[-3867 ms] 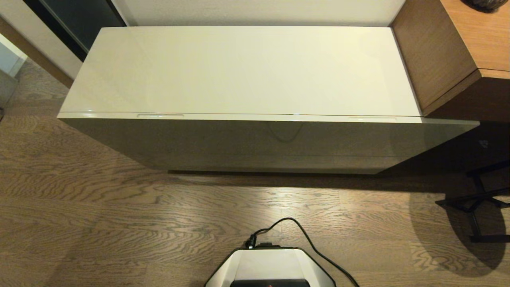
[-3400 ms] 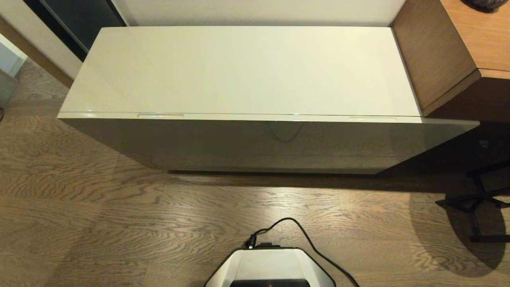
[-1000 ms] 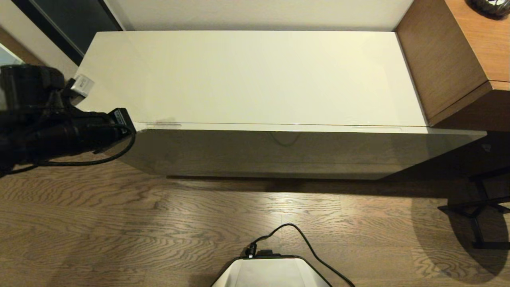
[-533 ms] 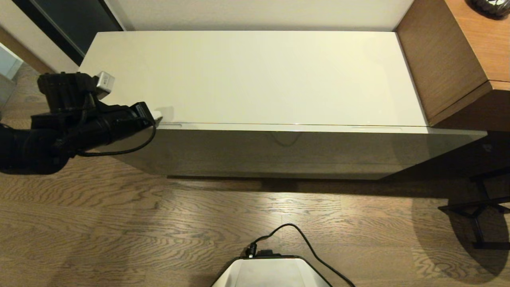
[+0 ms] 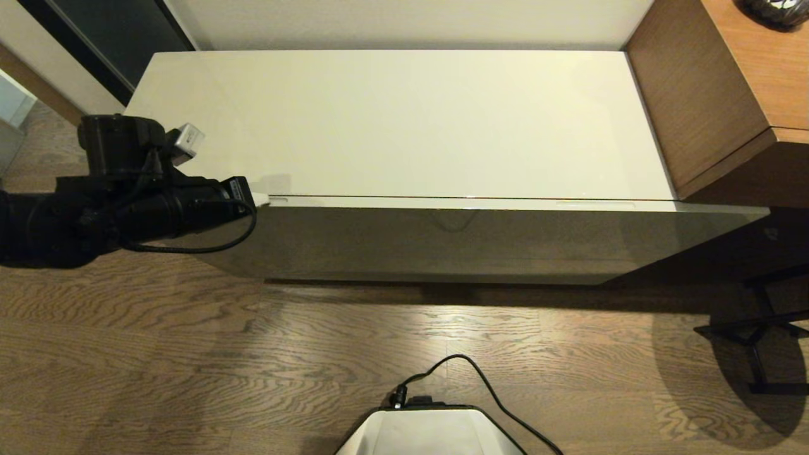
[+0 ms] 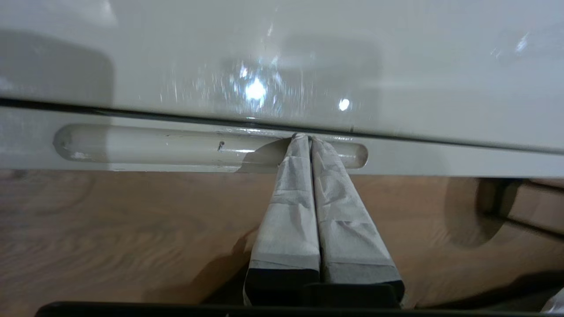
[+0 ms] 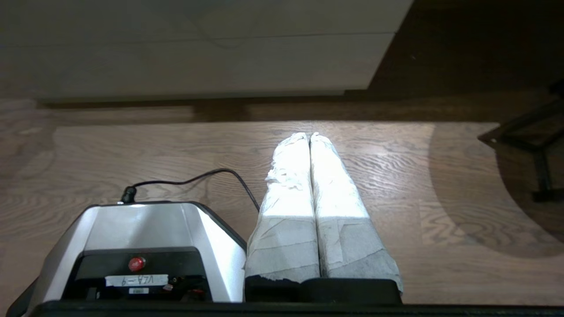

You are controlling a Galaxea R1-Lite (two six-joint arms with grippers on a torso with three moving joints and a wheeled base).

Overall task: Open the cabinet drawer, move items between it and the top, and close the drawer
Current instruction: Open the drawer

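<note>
The cabinet drawer [image 5: 442,240] is closed beneath the top [image 5: 404,120], with only a thin seam between them. The cream-white top is bare. No items show; they are hidden or out of view. My left gripper [image 5: 262,200] reaches in from the left, shut and empty. Its taped fingertips [image 6: 307,137] sit pressed together inside the left oval recess [image 6: 176,147] of the drawer's rim, near one end of it and touching the seam. The second recess [image 5: 594,203] lies far to the right. My right gripper [image 7: 309,135] is shut and parked over the floor beside my base [image 7: 141,229].
A brown wooden desk [image 5: 714,95] butts against the cabinet's right end. Black stand legs [image 5: 758,341] rest on the floor at the right. My base [image 5: 430,433] and its black cable [image 5: 480,379] are in front of the cabinet. A dark door panel [image 5: 95,38] is at the back left.
My left arm has come in from the left and slid right along the drawer's rim, its shut tips now in the left recess. Earlier the whole view shifted slightly as the camera moved.
</note>
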